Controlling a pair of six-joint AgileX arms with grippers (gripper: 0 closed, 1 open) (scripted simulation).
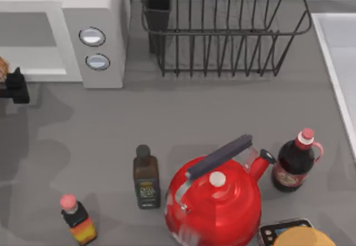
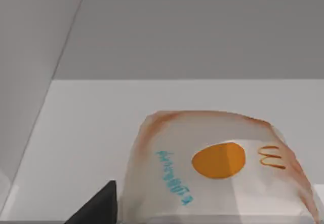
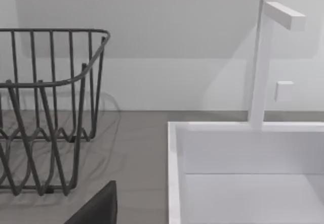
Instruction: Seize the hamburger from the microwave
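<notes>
Reaching into the microwave (image 1: 67, 29) at the top view's left edge, my left claw (image 1: 14, 84) sits at the mouth of the grey cavity, with the hamburger (image 1: 3, 68) just beyond it on the cavity floor. In the left wrist view the hamburger (image 2: 217, 173) is a pale wrapped bun with an orange spot and printed marks, very close to the lens; one dark finger (image 2: 98, 209) shows beside it. I cannot tell whether the left claw is released or clenched, nor whether it touches the wrapper.

Risks from this position, as I judge them:

- Soft wrapper — closing too hard may crush or deform the bun; closing too lightly may let it slip on withdrawal.
- One-sided contact — if one finger meets the bun first, it may be pushed deeper into the cavity instead of being gripped.
- Tight cavity — lifting before withdrawing could strike the roof; a skewed exit could catch the side wall.
- Crowded worktop (image 1: 222, 112) — the wire rack (image 1: 222, 34), red kettle (image 1: 214, 201) and dark bottles (image 1: 146, 176) stand well clear of the exit path, but a wide swing could reach them.

My right arm is parked, facing the wire rack (image 3: 45, 112) and a white sink (image 3: 243, 173); one dark finger (image 3: 98, 209) shows there, state unreadable.
</notes>
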